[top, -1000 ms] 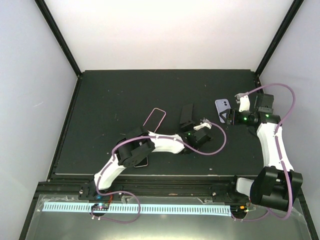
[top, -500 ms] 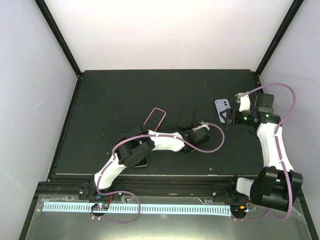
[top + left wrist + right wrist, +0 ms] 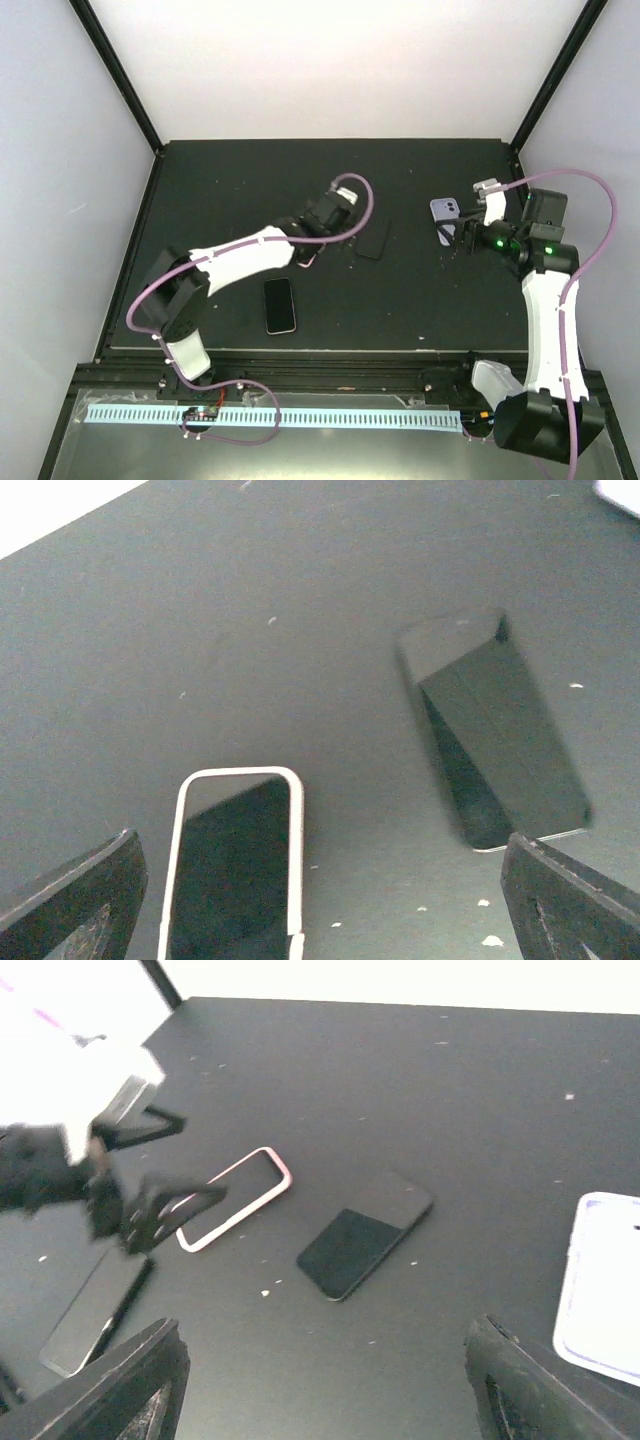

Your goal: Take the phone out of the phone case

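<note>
The left gripper (image 3: pixel 322 860) hangs over the middle of the black table (image 3: pixel 220 190) with its two fingers spread wide, released and holding nothing. Straight below it lies the pink-rimmed phone case (image 3: pixel 240 772), flat on the table, its rounded end pointing away from the wrist camera. From above most of the case is hidden under the left arm, and only a sliver of pink rim shows past it. The phone (image 3: pixel 495 740) is in the case. Another phone lies flat on the table just beside it on the right, a clear strip of table between the two, its glossy dark face up and catching reflections. It sits at a slight angle to the case, and neither left finger touches it. Over on the right side, the right gripper (image 3: pixel 328 1360) is also released, jaws far apart with nothing between them, and its camera looks across the table at the case, the phone and the left wrist. Just beside that gripper lies a lilac piece (image 3: pixel 443 212) with camera cut-outs in one corner, flat on the table. I cannot tell whether it is a handset or another cover, nor whether the gripper touches it. A third dark phone (image 3: pixel 280 305) lies flat near the front edge, well apart from the case, close to the left arm's lower link.
</note>
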